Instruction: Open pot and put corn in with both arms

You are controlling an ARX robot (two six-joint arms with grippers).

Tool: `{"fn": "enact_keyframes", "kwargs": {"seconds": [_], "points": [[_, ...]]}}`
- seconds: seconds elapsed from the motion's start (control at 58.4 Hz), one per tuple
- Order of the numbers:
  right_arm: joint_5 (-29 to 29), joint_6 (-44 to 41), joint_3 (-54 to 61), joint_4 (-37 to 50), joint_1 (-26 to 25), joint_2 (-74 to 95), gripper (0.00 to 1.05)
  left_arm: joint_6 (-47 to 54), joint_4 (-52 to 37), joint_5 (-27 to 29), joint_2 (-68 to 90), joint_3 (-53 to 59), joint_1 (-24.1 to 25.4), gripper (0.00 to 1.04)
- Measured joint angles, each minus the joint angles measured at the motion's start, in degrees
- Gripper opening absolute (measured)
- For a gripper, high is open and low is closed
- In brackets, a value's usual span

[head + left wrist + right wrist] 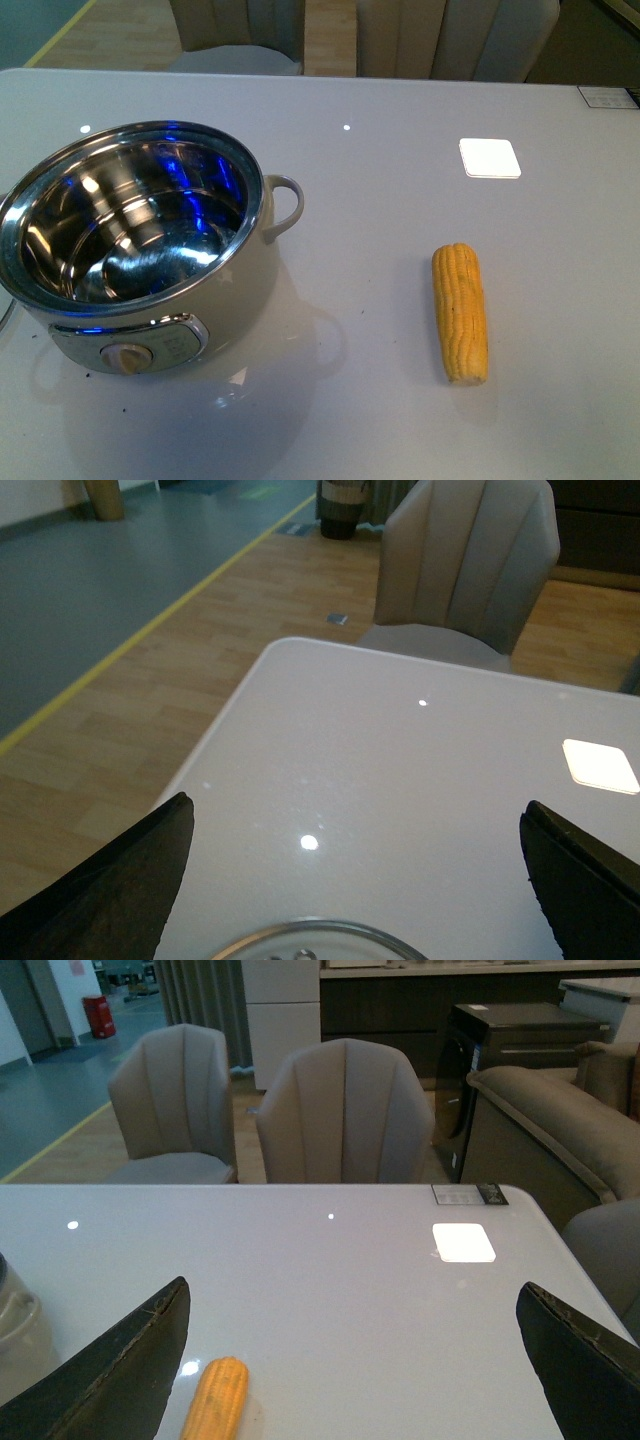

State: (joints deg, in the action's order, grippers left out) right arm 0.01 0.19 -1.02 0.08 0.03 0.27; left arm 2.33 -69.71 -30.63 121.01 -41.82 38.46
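Observation:
The cream-white pot (252, 268) stands uncovered on the left of the table, its shiny steel bowl empty and its beige dial (126, 358) facing me. The yellow corn (461, 312) lies bare on the table to the pot's right, well apart from it. Neither arm shows in the front view. My left gripper (357, 820) is open above bare table, with a round metal-rimmed edge (310, 932) just below it. My right gripper (352, 1295) is open too, and the corn (216, 1400) lies near one of its fingers; the pot's side (15, 1320) shows at the frame's edge.
Grey upholstered chairs (345, 1110) stand along the table's far edge, and a sofa (560, 1130) is beyond the right corner. A printed label (607, 96) sits at the far right corner. A bright patch of reflected light (490, 158) lies on the tabletop.

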Motion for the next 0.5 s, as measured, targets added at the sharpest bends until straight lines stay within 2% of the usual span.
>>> {"fn": "enact_keyframes", "kwargs": {"seconds": [0.205,0.36,0.497], "points": [[-0.02,0.00,0.00,0.00,0.00,0.00,0.96,-7.43,6.64,-2.64,-21.31,11.17,1.62,0.98],[-0.02,0.00,0.00,0.00,0.00,0.00,0.96,-10.67,14.14,-3.41,-36.04,18.58,-1.70,0.98],[-0.02,0.00,0.00,0.00,0.00,0.00,0.96,-13.18,23.61,-0.61,-50.77,23.63,-7.37,0.98]]}}
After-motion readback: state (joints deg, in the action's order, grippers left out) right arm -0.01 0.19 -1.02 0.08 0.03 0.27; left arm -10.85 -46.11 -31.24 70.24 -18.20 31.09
